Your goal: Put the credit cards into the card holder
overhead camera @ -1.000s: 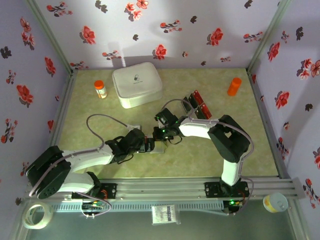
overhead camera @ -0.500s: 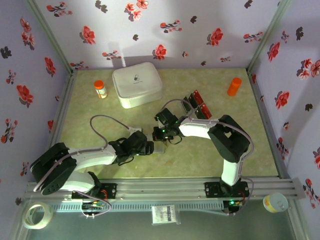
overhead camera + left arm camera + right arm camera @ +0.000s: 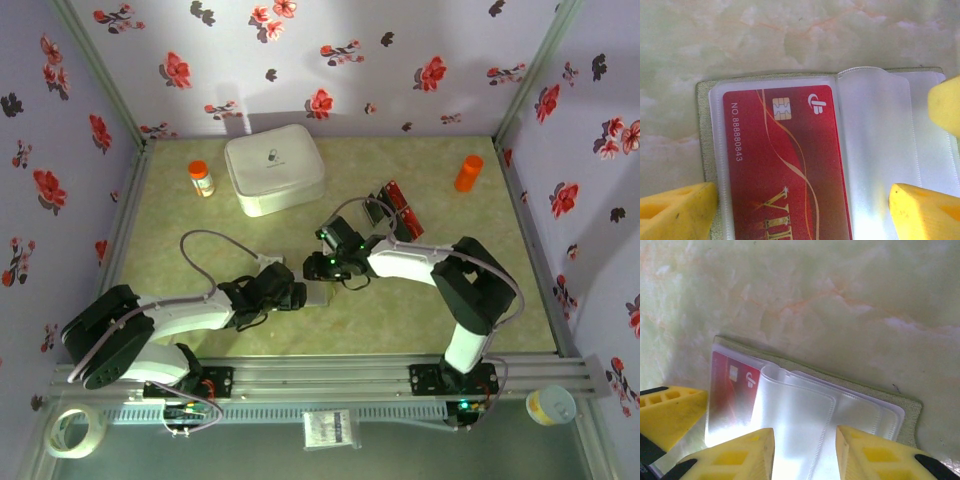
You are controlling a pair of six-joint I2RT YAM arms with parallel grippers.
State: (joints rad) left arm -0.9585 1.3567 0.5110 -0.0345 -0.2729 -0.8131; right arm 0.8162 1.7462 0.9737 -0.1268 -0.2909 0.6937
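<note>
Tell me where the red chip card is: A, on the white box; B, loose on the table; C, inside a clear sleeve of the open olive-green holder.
C: the glossy red rectangular card sits under a clear plastic sleeve, within the flat olive-green card holder.

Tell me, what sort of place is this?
Probably a robot practice booth: flowered panels wall in a marbled table, and a left arm and right arm are bolted to its front rail.

The top camera looks down from high at the near side over the whole pale green marbled surface (image 3: 160,220). Both wrist cameras look down from very close at one open olive-green card holder with clear pockets (image 3: 880,125).
</note>
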